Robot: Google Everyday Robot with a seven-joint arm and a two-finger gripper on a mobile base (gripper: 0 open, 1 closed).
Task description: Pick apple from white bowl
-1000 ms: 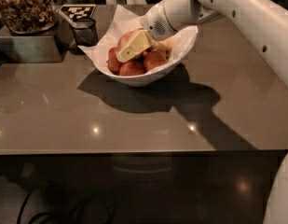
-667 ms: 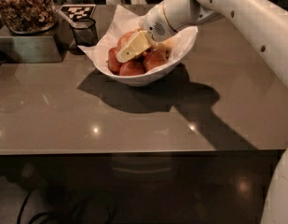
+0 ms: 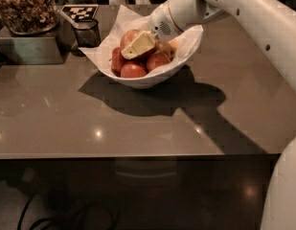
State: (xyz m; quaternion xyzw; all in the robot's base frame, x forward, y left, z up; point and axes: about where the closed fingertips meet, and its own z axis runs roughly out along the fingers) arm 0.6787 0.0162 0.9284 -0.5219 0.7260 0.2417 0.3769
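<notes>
Camera view shows the white arm (image 3: 243, 13) reaching in from the right and down into the white bowl (image 3: 142, 83), which stands on the brown table (image 3: 138, 128). The pincer (image 3: 137, 46) sits low inside the bowl, its cream-coloured end lying across the pile of fruit. It is half open and closing; whether it is gripping anything cannot be told.

The apple (image 3: 129, 36), orange-red and round, lies right behind the pincer at the top of the pile, partly covered by it and seemingly touching it. It is in the bowl, not lifted out. Smaller red apples (image 3: 133, 70) lie just below and beside the pincer, resting against one another on the crumpled white paper (image 3: 107, 44) that lines the bowl and sticks out past its rim to the pincer's left.

Left of the pincer, close to the paper's edge, stands a small dark cup (image 3: 87, 32). Beyond it lies a black-and-white marker card (image 3: 80, 12). Farther left sits a clear container of brown snacks (image 3: 25, 8) on a grey box (image 3: 28, 49). A dark shadow (image 3: 176, 99) of bowl and arm falls on the table beneath the pincer.
</notes>
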